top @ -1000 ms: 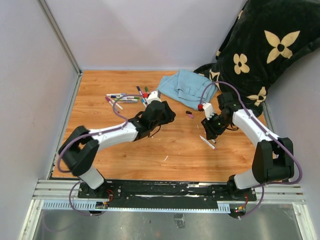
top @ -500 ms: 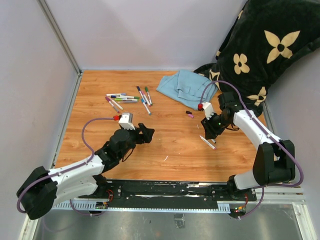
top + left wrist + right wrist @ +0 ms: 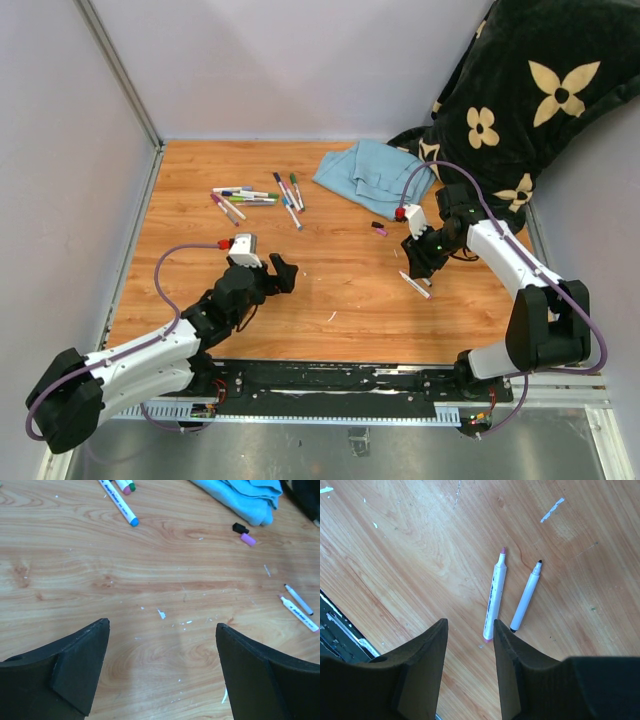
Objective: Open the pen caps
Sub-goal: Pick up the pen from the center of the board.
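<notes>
Our left end effector (image 3: pixel 162 630) hangs spread and empty; the pen caps (image 3: pixel 133 522) ahead look light and slick, so we would pinch them crosswise.

Loose pen caps (image 3: pixel 382 231), two: black cap (image 3: pixel 240 528), pink cap (image 3: pixel 248 539). Uncapped markers (image 3: pixel 495 595), two, side by side. Capped markers (image 3: pixel 250 197), far-left cluster, roughly eight, exact number unclear; caps purple, blue, green, pink. Blue cloth (image 3: pixel 372 172), one. Black flowered blanket (image 3: pixel 530 90), one.

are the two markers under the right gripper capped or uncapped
Uncapped: the pink marker and black marker show bare tips; a pink cap and black cap lie apart from them.
</notes>
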{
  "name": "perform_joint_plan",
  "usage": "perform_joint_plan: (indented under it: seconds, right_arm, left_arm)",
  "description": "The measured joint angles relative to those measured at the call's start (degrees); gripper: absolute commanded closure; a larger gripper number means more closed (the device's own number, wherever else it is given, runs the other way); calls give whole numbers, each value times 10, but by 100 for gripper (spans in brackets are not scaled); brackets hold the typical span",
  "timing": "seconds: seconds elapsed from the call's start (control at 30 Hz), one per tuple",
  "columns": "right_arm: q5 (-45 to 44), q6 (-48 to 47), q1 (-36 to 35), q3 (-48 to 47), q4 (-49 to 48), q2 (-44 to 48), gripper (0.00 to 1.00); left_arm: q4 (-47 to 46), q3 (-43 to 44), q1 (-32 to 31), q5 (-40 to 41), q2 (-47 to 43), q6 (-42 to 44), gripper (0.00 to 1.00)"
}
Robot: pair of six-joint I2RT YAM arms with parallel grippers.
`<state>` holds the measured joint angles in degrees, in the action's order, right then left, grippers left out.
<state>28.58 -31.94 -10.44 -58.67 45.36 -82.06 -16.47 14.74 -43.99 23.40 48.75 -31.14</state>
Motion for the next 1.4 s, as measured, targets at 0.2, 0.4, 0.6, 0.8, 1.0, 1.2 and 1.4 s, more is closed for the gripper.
perform_joint_plan:
  seconds: [0.2, 0.4, 0.6, 0.8, 1.0, 1.2, 1.4]
  right_arm:
    - [2, -2, 0, 0, 0, 0, 57]
    - [4, -4, 0, 0, 0, 0, 57]
    - [5, -6, 0, 0, 1, 0, 57]
    - [6, -7, 0, 0, 2, 0, 57]
    - [6, -7, 0, 0, 4, 0, 57]
    - [6, -8, 0, 0, 4, 0, 57]
    - [7, -9, 0, 0, 4, 0, 57]
  left_arm:
    - [36, 11, 0, 7, 6, 16, 9]
    - [51, 24, 0, 12, 17, 31, 9]
    - [62, 32, 11, 14, 36, 42, 6]
    - [61, 41, 75, -2, 49, 41, 5]
    - [57, 42, 139, -34, 57, 40, 3]
    - [51, 57, 188, -57, 75, 42, 1]
    - [44, 67, 222, -80, 96, 47, 1]
